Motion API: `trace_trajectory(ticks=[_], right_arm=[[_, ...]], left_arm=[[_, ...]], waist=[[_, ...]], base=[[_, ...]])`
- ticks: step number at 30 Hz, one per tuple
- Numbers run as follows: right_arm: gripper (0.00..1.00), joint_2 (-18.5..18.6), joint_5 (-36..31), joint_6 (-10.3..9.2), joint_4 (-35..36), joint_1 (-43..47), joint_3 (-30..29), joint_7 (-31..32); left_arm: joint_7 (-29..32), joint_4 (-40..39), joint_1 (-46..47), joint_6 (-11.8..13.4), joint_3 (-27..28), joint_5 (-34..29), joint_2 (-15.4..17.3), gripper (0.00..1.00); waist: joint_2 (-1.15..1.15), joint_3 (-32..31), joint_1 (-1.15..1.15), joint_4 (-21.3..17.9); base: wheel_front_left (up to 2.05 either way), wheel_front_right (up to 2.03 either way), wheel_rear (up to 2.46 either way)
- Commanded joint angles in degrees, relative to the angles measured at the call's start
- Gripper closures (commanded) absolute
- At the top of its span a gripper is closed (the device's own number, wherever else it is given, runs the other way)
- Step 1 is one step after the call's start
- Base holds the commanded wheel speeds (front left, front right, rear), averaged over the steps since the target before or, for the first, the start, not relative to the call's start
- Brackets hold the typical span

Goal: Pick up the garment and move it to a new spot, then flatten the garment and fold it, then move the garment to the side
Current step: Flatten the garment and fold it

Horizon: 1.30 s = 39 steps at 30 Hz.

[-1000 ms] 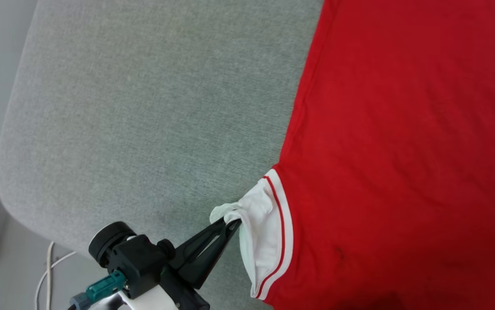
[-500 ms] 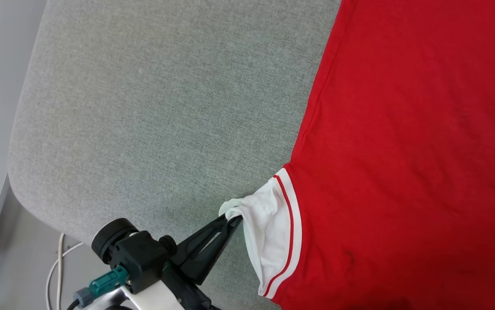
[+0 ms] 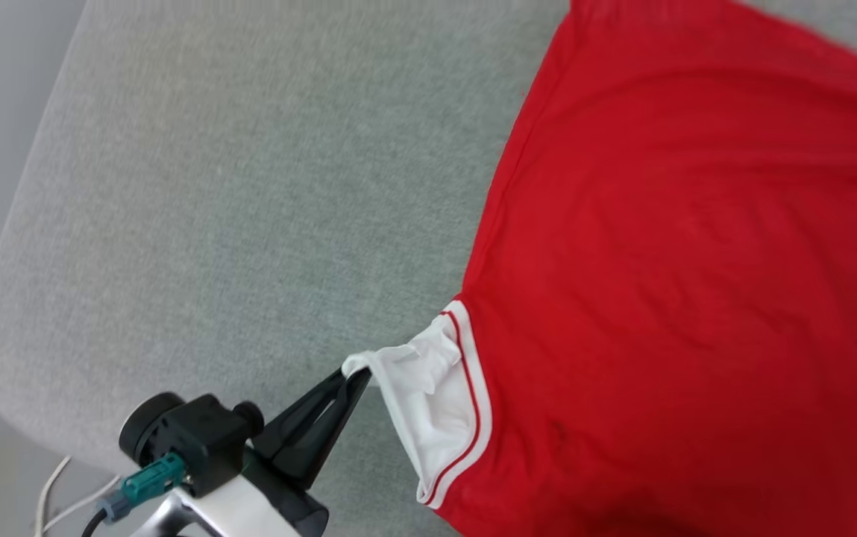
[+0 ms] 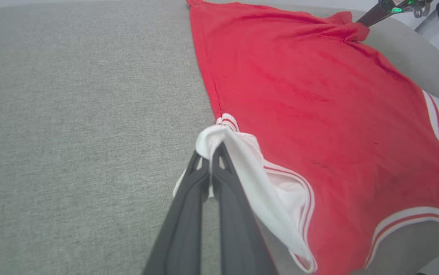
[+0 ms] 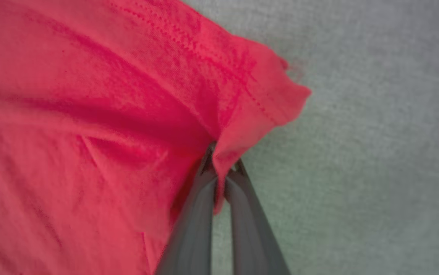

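While the garment point(image 3: 659, 261) lies spread just right of the left pincer point(image 3: 356, 378), with bare grey cushion point(image 3: 249, 186) open to that pincer's left and ahead, that pincer, slanting up-right, still pinches the white sleeve point(image 3: 428, 403) as before, and the right pincer point(image 5: 223, 170) clamps a bunched red corner.

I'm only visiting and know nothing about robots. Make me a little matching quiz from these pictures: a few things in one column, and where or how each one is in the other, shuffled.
Column one
1. left gripper
2. right gripper
3. garment
4. grey cushion

Column two
A. lies underneath the garment
B. shut on a red hem corner
C. spread out, mostly red
D. shut on the white sleeve

Pairs: 1-D, 2-B, 3-C, 4-A
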<state>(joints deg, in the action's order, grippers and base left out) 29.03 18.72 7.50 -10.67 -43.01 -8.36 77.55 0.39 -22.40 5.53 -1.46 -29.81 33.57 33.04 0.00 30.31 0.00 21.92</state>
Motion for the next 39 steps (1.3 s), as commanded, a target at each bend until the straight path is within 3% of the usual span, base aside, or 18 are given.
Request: trace_trajectory(ticks=[1, 7, 19, 28, 37, 38, 39], right_arm=[[1.00, -0.13, 0.90, -0.02, -0.93, 4.13, 0.47, -0.50], [1.00, -1.78, 6.45, -0.02, 1.24, 12.60, 0.09, -3.53], [1.00, -2.66, 13.50, -0.02, 12.89, 31.12, -0.57, -6.77], [1.00, -5.45, 14.24, -0.02, 17.91, 44.61, -3.51, -7.37], [1.00, -6.39, 14.55, -0.02, 16.73, 48.05, -3.13, -9.50], [0.69, -6.22, 14.44, -0.02, 16.78, 47.84, -3.21, -9.92], [0.07, -5.89, 14.45, -0.02, 16.94, 47.45, -3.03, -10.49]], left_arm=[[0.02, 0.42, -0.95, 0.44, 0.25, 0.20, 0.54, 1.00], [-0.66, 1.74, -4.45, 1.70, 1.81, 2.34, 1.51, 1.00], [-2.76, 4.76, -9.20, 3.37, 3.90, 4.98, 2.51, 1.00], [-4.01, 5.17, -9.38, 3.85, 3.71, 5.76, 0.90, 1.00], [-3.93, 5.49, -8.63, 3.72, 2.72, 5.59, -0.17, 1.00], [-3.85, 5.41, -8.65, 3.77, 2.65, 5.61, -0.19, 1.00], [-3.80, 5.30, -8.63, 3.81, 2.60, 5.64, -0.20, 1.00]], waist=[[0.00, -4.92, 0.00, -3.80], [0.00, -11.78, 0.00, -8.75], [0.00, -19.69, 0.00, -15.85], [0.00, -21.94, 0.00, -17.64], [0.00, -22.57, 0.00, -17.85], [0.00, -22.57, 0.00, -17.82], [0.00, -22.53, 0.00, -17.79]], base=[[0.00, 0.00, 0.00], [0.00, 0.00, 0.00], [0.00, 0.00, 0.00], [0.00, 0.00, 0.00], [0.00, 0.00, 0.00], [0.00, 0.00, 0.00], [0.00, 0.00, 0.00]])
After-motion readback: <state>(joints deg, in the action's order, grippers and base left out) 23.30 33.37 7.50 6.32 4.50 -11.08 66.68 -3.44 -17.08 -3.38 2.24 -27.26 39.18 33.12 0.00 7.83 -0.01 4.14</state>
